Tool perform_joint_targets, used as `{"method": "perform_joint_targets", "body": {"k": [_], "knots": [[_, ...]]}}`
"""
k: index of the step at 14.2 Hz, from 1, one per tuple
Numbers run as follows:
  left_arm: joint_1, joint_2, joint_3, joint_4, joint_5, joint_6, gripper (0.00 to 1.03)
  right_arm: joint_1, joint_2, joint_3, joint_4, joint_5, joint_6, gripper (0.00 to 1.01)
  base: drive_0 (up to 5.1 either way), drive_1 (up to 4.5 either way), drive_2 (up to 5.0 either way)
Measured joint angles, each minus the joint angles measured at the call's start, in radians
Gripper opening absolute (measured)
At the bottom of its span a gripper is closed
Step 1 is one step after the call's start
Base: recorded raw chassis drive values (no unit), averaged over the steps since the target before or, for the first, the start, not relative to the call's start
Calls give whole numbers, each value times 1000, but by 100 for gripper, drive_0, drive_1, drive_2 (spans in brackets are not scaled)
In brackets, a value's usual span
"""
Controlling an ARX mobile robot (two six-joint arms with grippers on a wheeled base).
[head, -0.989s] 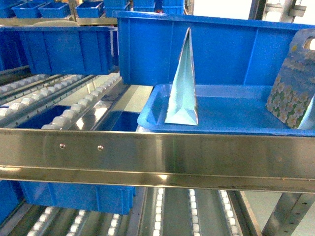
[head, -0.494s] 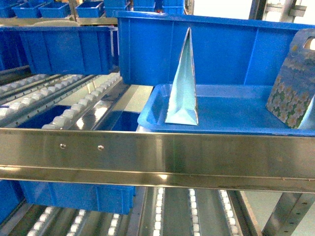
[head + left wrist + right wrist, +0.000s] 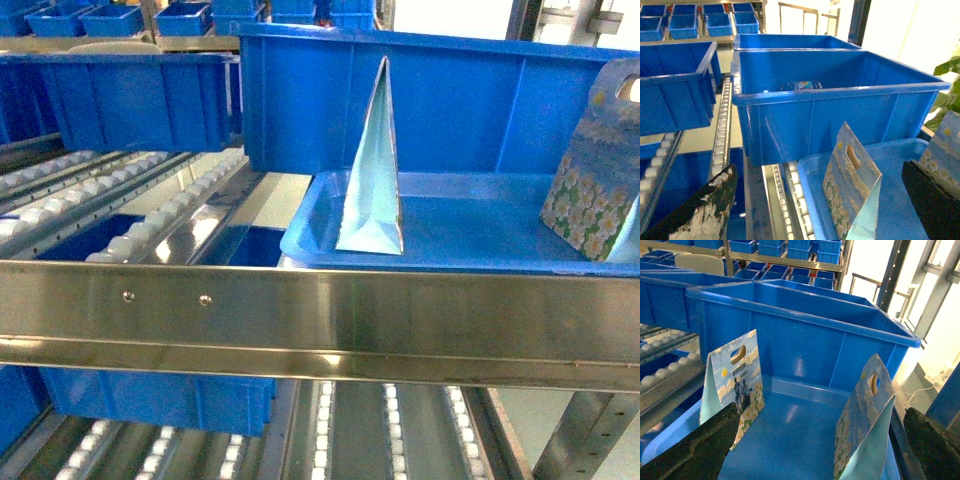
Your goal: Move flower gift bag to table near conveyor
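**Two gift bags upright in the blue tray, both grippers spread and holding nothing**

The head view shows neither gripper; the right flower gift bag (image 3: pixel 598 180) is cut off at the right edge there, and the left bag (image 3: pixel 374 170) shows only its pale side; two bags in all, both standing in the shallow blue tray (image 3: pixel 480 225) on the conveyor (image 3: pixel 300 315); in the right wrist view the right gripper (image 3: pixel 815 450) has its fingers (image 3: pixel 695 450) wide apart at the bottom corners, both bags (image 3: pixel 735 380) (image 3: pixel 865 420) between them; the left gripper (image 3: pixel 815 210) is likewise spread, one bag (image 3: pixel 850 185) between its fingers; a deep blue bin (image 3: pixel 430 100) stands behind the tray.
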Motion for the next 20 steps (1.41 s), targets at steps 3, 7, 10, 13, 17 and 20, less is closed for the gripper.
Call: {"method": "perform_joint_targets", "body": {"k": [3,7,10,13,17,20], "knots": [[-21,119,77,-65,0,13,98,25,98,69,-23,9,-2,98,0,0,0],[-55,230,189,-144,28,-6,98,2,220,154,2,24,-18,98,0,0,0],[-60,242,189,-148,31,-10,98,-22,222,156,-4,19,-18,98,0,0,0],[-60,242,189,-148,31,-11,98,-29,225,156,13,14,-18,98,0,0,0],[-60,242,189,-148,31,-11,98,-142,434,204,134,57,-17,98,0,0,0],[-60,242,189,-148,31,-11,98,-167,508,292,134,44,-9,98,0,0,0]]}}
